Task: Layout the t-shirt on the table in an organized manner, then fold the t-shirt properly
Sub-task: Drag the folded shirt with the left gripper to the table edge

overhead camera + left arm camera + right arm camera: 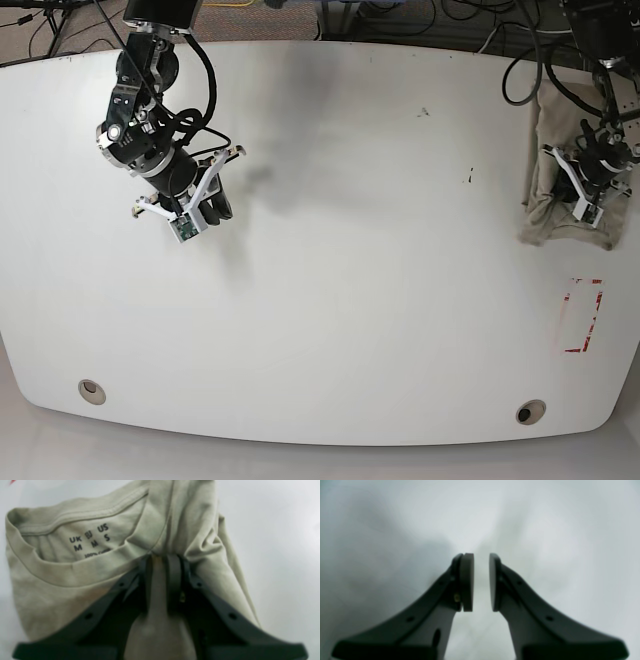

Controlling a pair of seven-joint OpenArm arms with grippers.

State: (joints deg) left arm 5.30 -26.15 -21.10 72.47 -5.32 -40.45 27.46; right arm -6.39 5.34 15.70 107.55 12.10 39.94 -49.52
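1. The t-shirt (pixel 560 170) is a beige bunch at the far right edge of the white table (pixel 350 250) in the base view.
2. The left claw (pixel 163 561) is right on the t-shirt. Its two dark jaws are pressed together on a fold of the cloth, just beside the neck hole.
3. The cloth rises up from the jaws in a gathered bunch and hangs down on both sides of them.
4. Inside the collar (pixel 75 517) there are small printed size letters (UK, EU, US, with M, M, S under them).
5. The right claw (pixel 481 581) is well apart from the t-shirt, over the other side of the table. Its jaws stand a little way apart, and nothing is between them, only bare white table below.
6. A red tape mark (pixel 583 316) is on the table near the t-shirt, on the nearer side of it.
7. Two round grey holes (pixel 91 391) sit near the front edge of the table.
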